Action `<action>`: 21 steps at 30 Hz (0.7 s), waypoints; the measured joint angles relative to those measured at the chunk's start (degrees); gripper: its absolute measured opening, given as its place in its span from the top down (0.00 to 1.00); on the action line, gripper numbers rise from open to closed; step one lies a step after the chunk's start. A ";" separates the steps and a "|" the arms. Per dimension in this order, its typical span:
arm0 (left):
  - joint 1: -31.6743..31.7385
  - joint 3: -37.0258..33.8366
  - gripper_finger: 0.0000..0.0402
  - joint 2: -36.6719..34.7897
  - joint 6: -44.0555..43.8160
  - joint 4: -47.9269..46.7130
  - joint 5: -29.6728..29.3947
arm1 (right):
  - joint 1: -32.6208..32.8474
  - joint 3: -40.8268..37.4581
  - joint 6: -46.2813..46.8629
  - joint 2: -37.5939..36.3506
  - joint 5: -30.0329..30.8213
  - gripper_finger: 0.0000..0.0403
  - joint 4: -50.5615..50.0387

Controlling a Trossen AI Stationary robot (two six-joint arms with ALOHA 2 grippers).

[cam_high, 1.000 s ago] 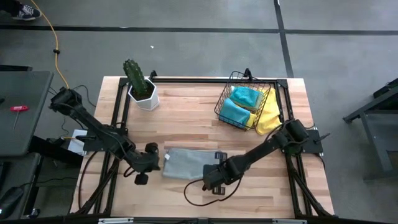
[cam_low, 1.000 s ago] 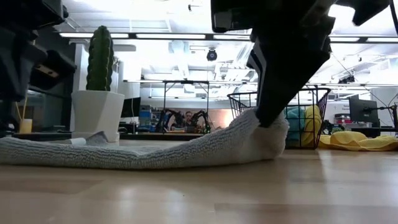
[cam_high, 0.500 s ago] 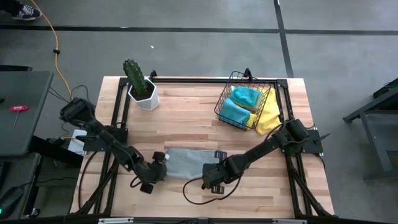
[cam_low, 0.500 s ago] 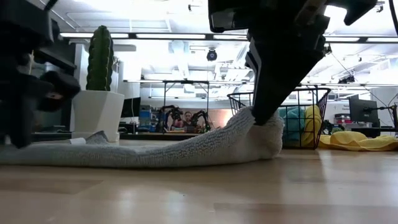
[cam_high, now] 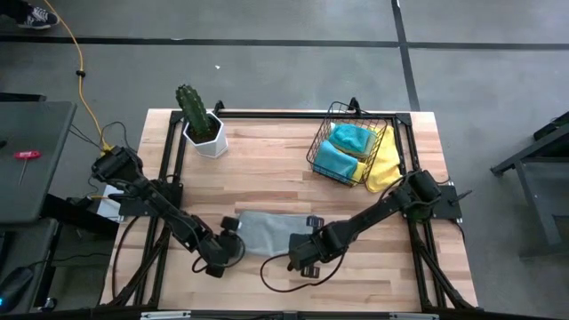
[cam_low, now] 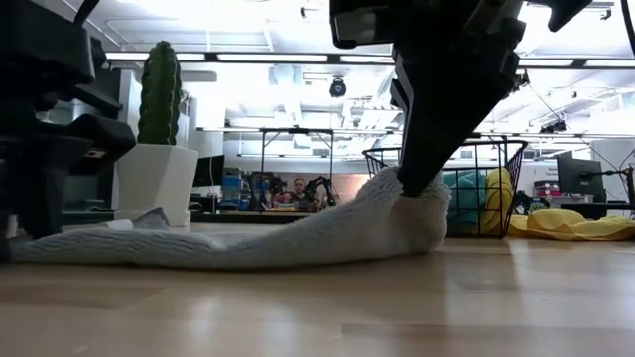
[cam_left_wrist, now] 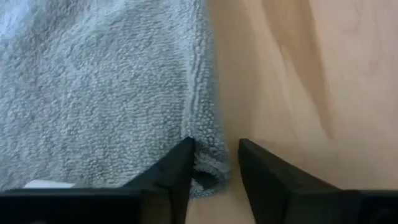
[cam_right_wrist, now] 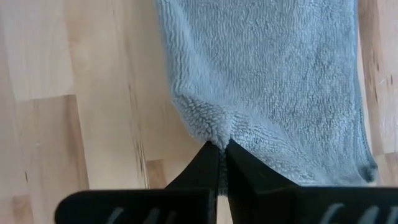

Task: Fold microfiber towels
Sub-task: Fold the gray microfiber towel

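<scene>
Since a moment ago, the left claw has slid in to the grey towel and now sits at its left corner, fingers apart with the corner between them. That towel lies flat near the front of the tabletop. Its right edge is pinched and lifted by the right claw. More towels sit in the basket, well to the right of a cactus pot.
</scene>
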 joint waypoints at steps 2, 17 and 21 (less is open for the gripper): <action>-0.24 0.54 0.79 -0.02 -0.96 -2.27 0.17 | 0.08 0.00 0.00 0.00 -0.06 1.00 0.00; -2.51 10.64 0.99 0.33 -8.85 -21.90 1.25 | 0.21 0.13 7.79 -0.04 -8.36 1.00 0.10; -2.56 11.90 0.99 0.31 -10.08 -21.82 4.94 | 0.42 0.13 8.05 0.89 -11.38 1.00 2.27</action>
